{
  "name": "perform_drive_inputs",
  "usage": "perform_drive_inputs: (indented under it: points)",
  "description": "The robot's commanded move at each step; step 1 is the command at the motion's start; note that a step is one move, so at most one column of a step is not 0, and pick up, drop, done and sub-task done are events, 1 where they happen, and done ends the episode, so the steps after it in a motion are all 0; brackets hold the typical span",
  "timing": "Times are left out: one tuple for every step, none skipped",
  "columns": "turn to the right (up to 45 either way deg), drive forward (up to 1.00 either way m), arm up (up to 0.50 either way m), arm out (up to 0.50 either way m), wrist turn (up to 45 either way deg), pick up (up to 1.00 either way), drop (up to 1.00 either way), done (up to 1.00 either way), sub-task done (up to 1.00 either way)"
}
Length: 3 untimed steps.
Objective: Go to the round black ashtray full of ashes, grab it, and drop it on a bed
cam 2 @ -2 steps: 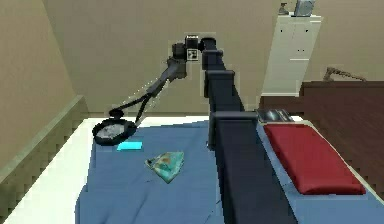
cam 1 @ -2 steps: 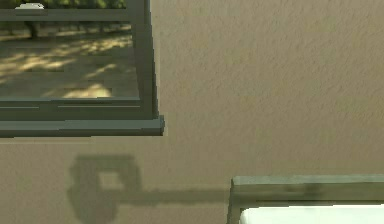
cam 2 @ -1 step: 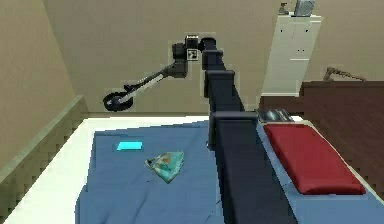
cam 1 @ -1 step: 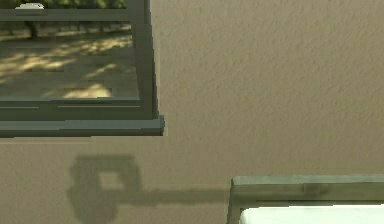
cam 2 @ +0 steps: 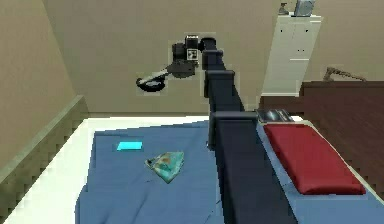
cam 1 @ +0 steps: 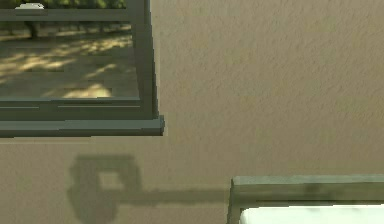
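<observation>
Ashtray [cam 2: 152,82], round and dark, hangs held by the jaws at the arm's [cam 2: 228,110] far end, clear of every surface near the bed's [cam 2: 55,170] far edge; recommended: lower it over the blue blanket [cam 2: 120,185], well inside the edges, before release.

— What is seen ahead?
— A dark-framed window [cam 1: 75,60] is set in a beige wall [cam 1: 270,80].
— And to the side?
— A white cabinet [cam 2: 297,55] is seen beside dark wooden floor [cam 2: 350,95]. A flat cyan item [cam 2: 129,146] and a crumpled teal item [cam 2: 167,165] are laid near each other on a blue blanket [cam 2: 120,185], with a red pillow [cam 2: 315,158] well apart from them.
</observation>
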Motion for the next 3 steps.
perform_drive_inputs:
  points:
    - [0.0,0.00,0.00,0.00,39.0,0.00,0.00,0.00,0.00]
    - [0.0,0.00,-0.32,0.00,0.0,0.00,0.00,0.00,0.00]
    - [0.0,0.00,-0.32,0.00,0.0,0.00,0.00,0.00,0.00]
